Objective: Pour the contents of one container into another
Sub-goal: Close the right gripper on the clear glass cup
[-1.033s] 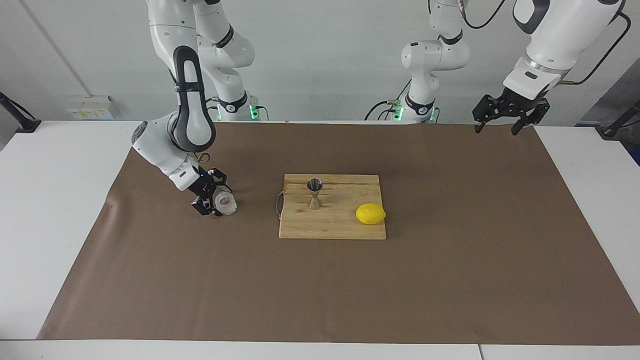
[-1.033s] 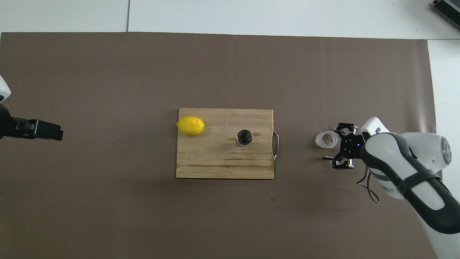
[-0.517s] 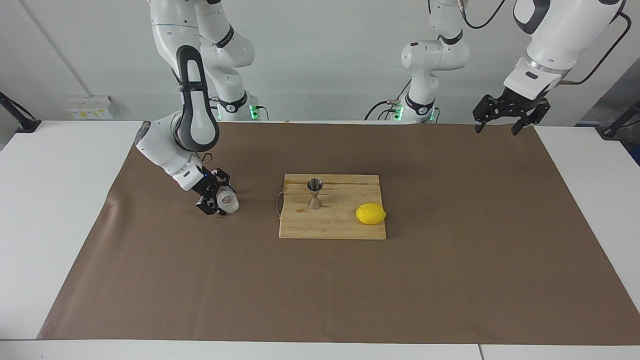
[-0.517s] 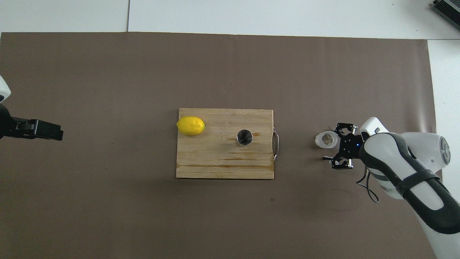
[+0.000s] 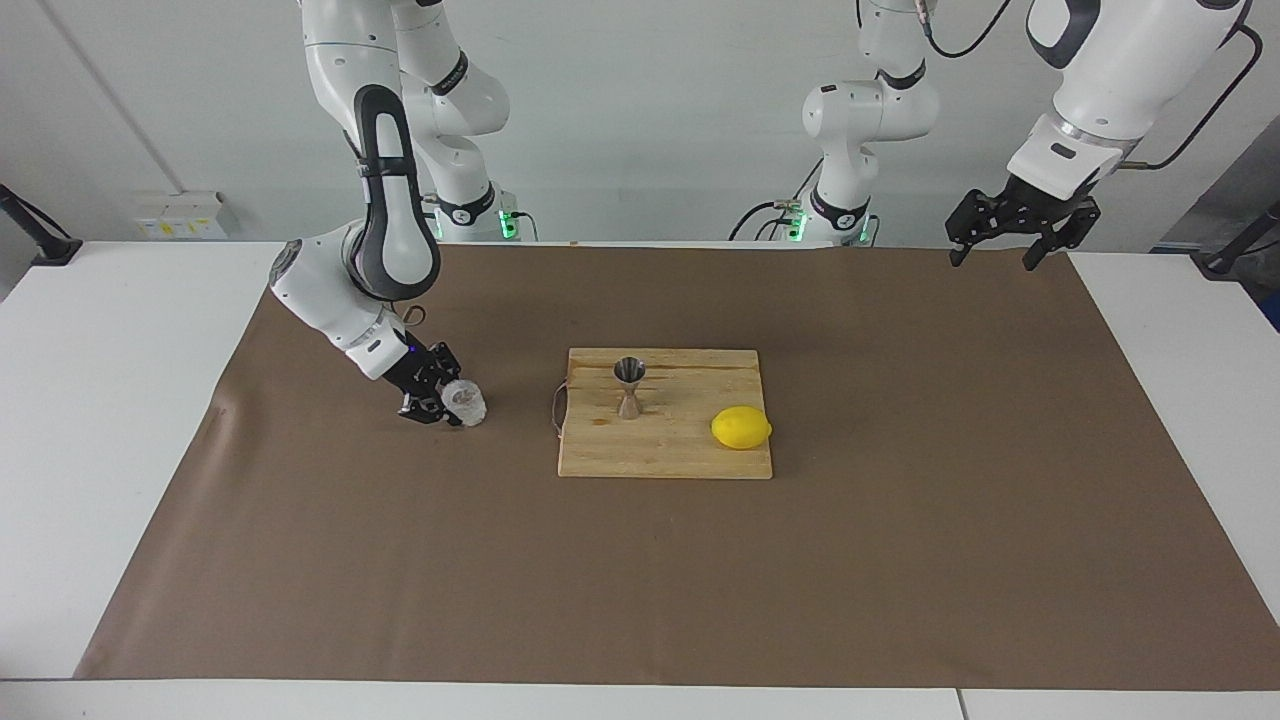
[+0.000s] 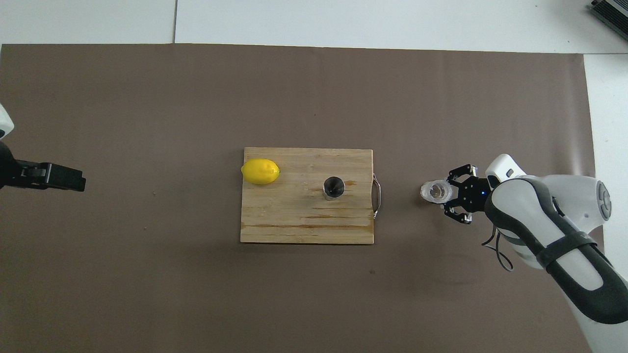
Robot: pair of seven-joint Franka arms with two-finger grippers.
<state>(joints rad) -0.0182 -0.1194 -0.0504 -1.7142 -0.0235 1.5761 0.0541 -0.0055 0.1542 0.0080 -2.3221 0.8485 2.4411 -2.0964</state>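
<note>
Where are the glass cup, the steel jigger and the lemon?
glass cup (image 5: 466,402), facing view, bumpy side wall
steel jigger (image 5: 629,371), facing view, upper cone
lemon (image 6: 260,171), overhead view, middle of peel

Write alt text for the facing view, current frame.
The right gripper is shut on a small squat clear glass cup with a bumpy frosty wall, low over the brown table mat. A shiny steel hourglass jigger and a yellow lemon sit on a wooden cutting board mid-table, while the left gripper waits, open, above its end of the table.
</note>
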